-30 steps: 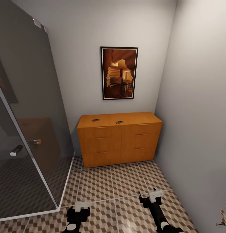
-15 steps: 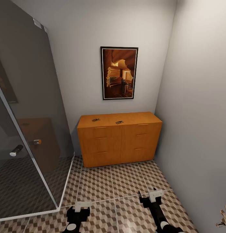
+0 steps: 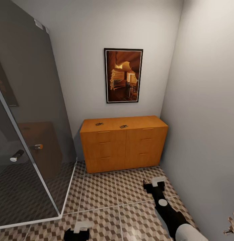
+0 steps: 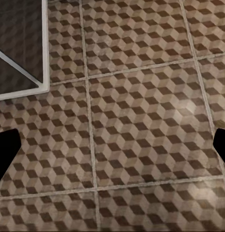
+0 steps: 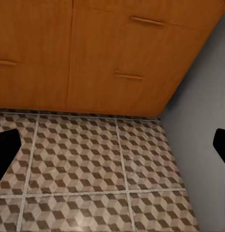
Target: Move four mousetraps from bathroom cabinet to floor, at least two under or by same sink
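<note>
left of the cabinet point(image 3: 123, 144) stands a glass shower screen point(image 3: 28, 110); both grippers point(image 4: 112, 150) point(image 5: 112, 145) spread wide, empty.

No text, label, brand, number or sign can be read anywhere. The framed picture point(image 3: 123, 75) on the wall above the cabinet point(image 3: 123, 143) shows a warm-toned interior scene with no lettering. The two mousetraps point(image 3: 99, 124) on the cabinet top are too small to show any markings.
</note>
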You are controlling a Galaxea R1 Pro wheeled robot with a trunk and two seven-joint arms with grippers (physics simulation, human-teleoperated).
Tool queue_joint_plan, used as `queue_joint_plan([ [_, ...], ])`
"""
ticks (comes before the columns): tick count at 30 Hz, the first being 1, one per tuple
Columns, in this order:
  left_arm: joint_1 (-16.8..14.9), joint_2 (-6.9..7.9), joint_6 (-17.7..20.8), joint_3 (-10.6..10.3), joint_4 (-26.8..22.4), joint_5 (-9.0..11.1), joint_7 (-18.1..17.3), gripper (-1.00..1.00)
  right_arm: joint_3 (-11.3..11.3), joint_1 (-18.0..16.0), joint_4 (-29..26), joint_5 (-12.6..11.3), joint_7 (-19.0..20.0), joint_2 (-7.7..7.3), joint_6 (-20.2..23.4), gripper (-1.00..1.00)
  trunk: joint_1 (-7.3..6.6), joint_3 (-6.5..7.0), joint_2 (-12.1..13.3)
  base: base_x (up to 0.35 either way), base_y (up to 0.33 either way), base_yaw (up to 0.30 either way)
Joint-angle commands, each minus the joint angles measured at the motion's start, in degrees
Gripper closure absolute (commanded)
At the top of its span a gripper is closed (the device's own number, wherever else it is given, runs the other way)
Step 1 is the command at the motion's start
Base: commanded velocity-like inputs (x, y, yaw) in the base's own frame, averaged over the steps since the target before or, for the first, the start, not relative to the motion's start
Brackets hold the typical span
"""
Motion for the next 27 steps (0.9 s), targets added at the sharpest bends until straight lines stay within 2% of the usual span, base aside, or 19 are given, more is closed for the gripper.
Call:
queue_joint_plan([
  [1,-0.1,0.12,-0.2,-0.5,1.5,0.5,0.2,-1.00,0.2,-0.1,-4.4,0.5,-0.6,0.04,4.1,-1.00,0.04,-0.13,-0.1,0.000,0.000,0.000],
  [6,-0.1,0.73,-0.3,-0.5,5.8,0.5,-0.9,-1.00,0.2,-0.1,-15.9,0.5,-0.8,0.21,14.0,-1.00,0.04,-0.13,-0.1,0.000,0.000,0.000],
  [7,-0.1,1.02,-0.7,-0.5,7.3,0.5,-2.0,-1.00,0.2,-0.2,-20.3,0.6,-0.8,0.25,18.2,-1.00,0.04,-0.13,-0.1,0.000,0.000,0.000],
  [12,0.4,1.69,-2.6,-0.5,9.0,0.6,-4.9,-1.00,0.3,-0.6,-30.5,0.6,-0.7,0.29,28.5,-1.00,0.04,-0.13,-0.1,0.000,0.000,0.000],
  [13,0.8,1.96,-3.2,-0.5,9.3,0.6,-5.6,-1.00,0.3,-0.9,-34.0,0.6,-0.6,0.30,32.2,-1.00,0.04,-0.13,-0.1,0.000,0.000,0.000],
  [14,1.0,2.06,-3.4,-0.5,9.4,0.6,-5.8,-1.00,0.3,-1.2,-35.6,0.6,-0.6,0.31,33.9,-1.00,0.04,-0.13,-0.1,0.000,0.000,0.000],
  [19,1.6,2.34,-4.0,-0.5,9.7,0.7,-6.6,-1.00,0.3,-3.7,-42.0,0.5,-0.5,0.31,41.6,-1.00,0.04,-0.13,-0.1,0.000,0.000,0.000],
  [27,1.8,2.38,-4.1,-0.4,9.8,0.7,-6.9,-1.00,0.4,-6.4,-44.2,0.3,0.4,0.37,45.8,-1.00,0.04,-0.13,-0.1,0.004,0.000,0.000],
])
